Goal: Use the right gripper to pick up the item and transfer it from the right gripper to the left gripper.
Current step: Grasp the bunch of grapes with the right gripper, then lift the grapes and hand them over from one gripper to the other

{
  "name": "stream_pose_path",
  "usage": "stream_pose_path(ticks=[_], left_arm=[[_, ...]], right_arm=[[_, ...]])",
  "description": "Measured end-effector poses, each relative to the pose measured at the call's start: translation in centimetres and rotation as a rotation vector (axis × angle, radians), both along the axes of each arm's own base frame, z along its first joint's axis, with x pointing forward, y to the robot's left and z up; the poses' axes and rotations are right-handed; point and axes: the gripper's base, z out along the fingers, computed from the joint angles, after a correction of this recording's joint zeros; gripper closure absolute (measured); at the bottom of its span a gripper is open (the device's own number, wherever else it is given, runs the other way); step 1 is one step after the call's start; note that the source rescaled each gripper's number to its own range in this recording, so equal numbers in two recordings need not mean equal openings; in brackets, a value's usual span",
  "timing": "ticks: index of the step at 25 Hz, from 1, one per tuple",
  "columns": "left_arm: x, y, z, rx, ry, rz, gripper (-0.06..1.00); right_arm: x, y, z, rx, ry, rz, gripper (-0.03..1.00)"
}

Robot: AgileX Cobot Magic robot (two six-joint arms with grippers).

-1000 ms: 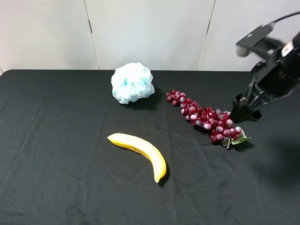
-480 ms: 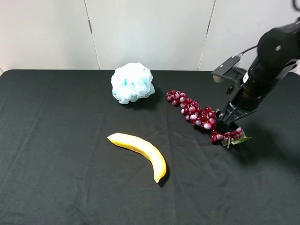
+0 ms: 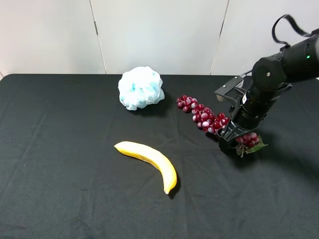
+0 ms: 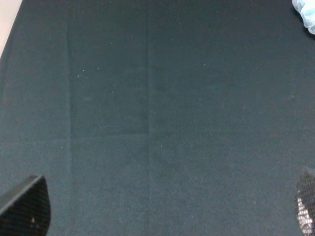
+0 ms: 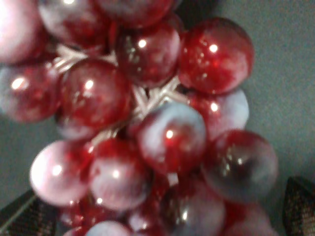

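- A bench (image 3: 60, 199) under black cloth (image 3: 75, 124) fills the high view from 3 through 6 to 9 o'clock.
- Faint fold creases (image 4: 147, 98) cross the cloth.
- A pale wall (image 3: 154, 35) runs along 12 o'clock.
- Two thin seams (image 3: 97, 37) split it, at 11 and 1 o'clock.
- Light is soft and even.
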Motion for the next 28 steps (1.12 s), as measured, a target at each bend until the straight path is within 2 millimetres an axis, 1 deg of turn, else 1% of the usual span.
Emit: stream_pose_path(ticks=[2, 3, 5, 6, 7, 13, 15, 18, 20, 24, 26, 28], left_arm=[[0.0, 0.0, 0.0, 0.0, 0.0, 0.0, -0.05], [0.0, 0.0, 0.0, 0.0, 0.0, 0.0, -0.05], [0.0, 0.0, 0.0, 0.0, 0.0, 0.0, -0.05], [0.0, 0.0, 0.0, 0.0, 0.0, 0.0, -0.05], [0.0, 0.0, 0.0, 0.0, 0.0, 0.0, -0.05], [0.0, 0.0, 0.0, 0.0, 0.0, 0.0, -0.05], [0.0, 0.0, 0.0, 0.0, 0.0, 0.0, -0.05], [0.0, 0.0, 0.0, 0.0, 0.0, 0.0, -0.05], [0.0, 0.0, 0.0, 0.0, 0.0, 0.0, -0.05], [0.0, 0.0, 0.0, 0.0, 0.0, 0.0, -0.05], [0.0, 0.0, 0.0, 0.0, 0.0, 0.0, -0.05], [0.0, 0.0, 0.0, 0.0, 0.0, 0.0, -0.05]], right_arm=[[0.0, 0.0, -0.3, 0.002, 0.005, -0.022, -0.02], [0.1, 0.0, -0.3, 0.005, 0.002, -0.031, 0.09], [0.1, 0.0, -0.3, 0.007, -0.002, -0.037, 0.47], [0.1, 0.0, -0.3, 0.005, -0.003, -0.034, 0.73], [0.1, 0.0, -0.2, 0.004, -0.004, -0.033, 0.86], [0.4, -0.1, 0.1, -0.018, 0.008, -0.023, 0.85], [0.7, 0.0, 0.9, -0.031, 0.024, -0.029, 0.89], [1.6, 0.1, 3.3, -0.04, 0.027, -0.06, 0.9], [2.1, 0.2, 5.1, -0.053, 0.048, -0.092, 0.94], [3.0, 0.5, 8.6, -0.072, 0.119, -0.14, 0.94], [3.3, 0.8, 10.4, -0.051, 0.142, -0.162, 0.94], [3.9, 1.4, 12.5, 0.005, 0.114, -0.175, 0.94]])
